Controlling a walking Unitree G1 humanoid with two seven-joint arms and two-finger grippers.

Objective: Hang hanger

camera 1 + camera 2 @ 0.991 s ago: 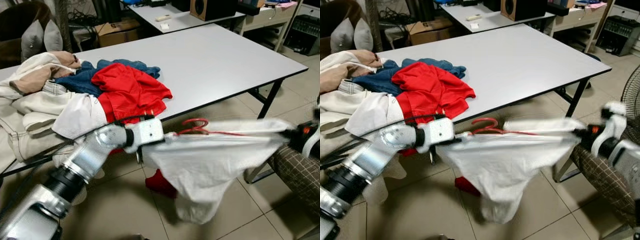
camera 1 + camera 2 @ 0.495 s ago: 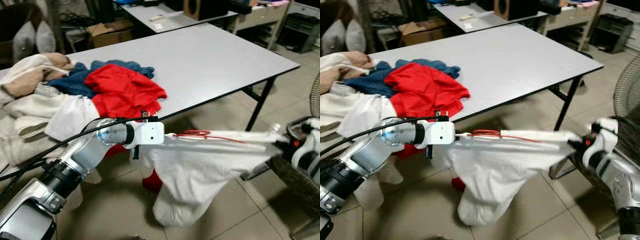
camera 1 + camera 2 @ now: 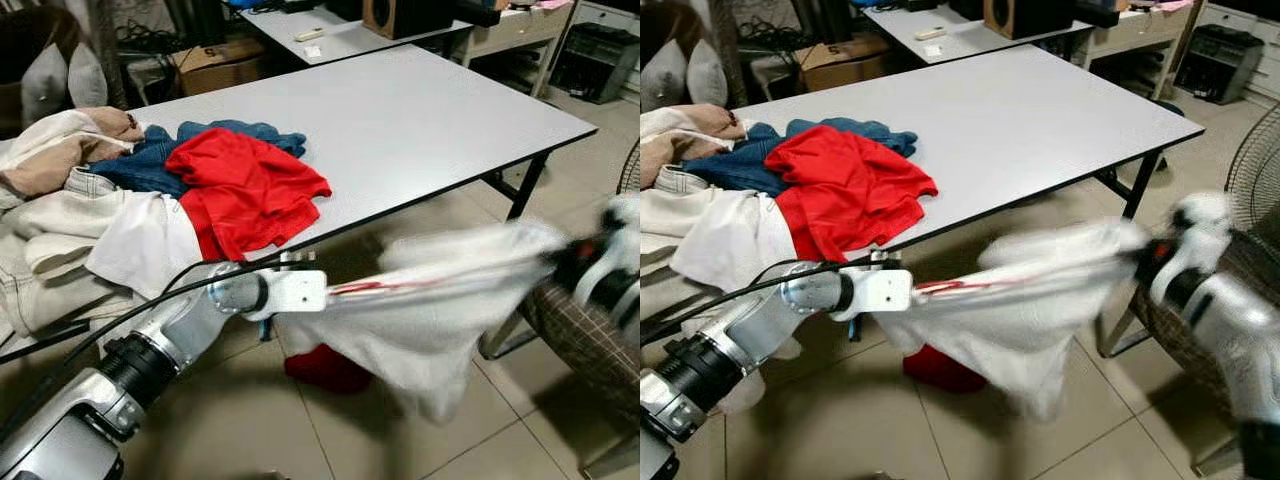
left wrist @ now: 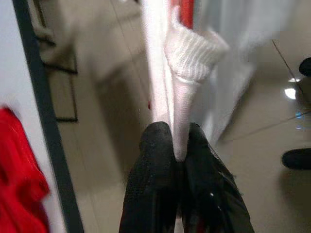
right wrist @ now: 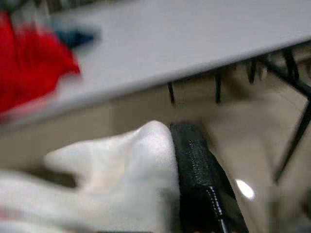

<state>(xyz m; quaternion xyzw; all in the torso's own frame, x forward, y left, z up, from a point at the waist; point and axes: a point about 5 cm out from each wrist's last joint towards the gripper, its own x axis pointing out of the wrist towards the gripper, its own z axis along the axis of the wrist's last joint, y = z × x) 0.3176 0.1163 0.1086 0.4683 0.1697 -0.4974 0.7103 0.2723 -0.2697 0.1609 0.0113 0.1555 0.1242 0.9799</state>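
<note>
My left claw (image 4: 174,145) is clamped on a folded edge of the white garment (image 3: 440,310), its two black fingers (image 4: 154,160) pressed together with the ribbed hem pinched between them. My right claw (image 3: 1145,262) is at the far end of the same garment, with white cloth bunched against its black finger (image 5: 194,170); that picture is blurred, so I cannot tell whether this claw is closed on the cloth or merely against it. The garment is stretched between the two claws, in the air over the tiled floor (image 3: 260,430), just off the near edge of the desk (image 3: 430,110). The red hanger (image 3: 365,286) lies inside the garment near my left claw, showing as thin red wire along the top fold. A red item (image 3: 325,368) lies on the floor below the garment. On the desk's left end sits a pile of clothes: a red shirt (image 3: 250,185) on top, blue denim (image 3: 150,165) behind it, cream and white pieces (image 3: 60,215) hanging over the near left edge.
</note>
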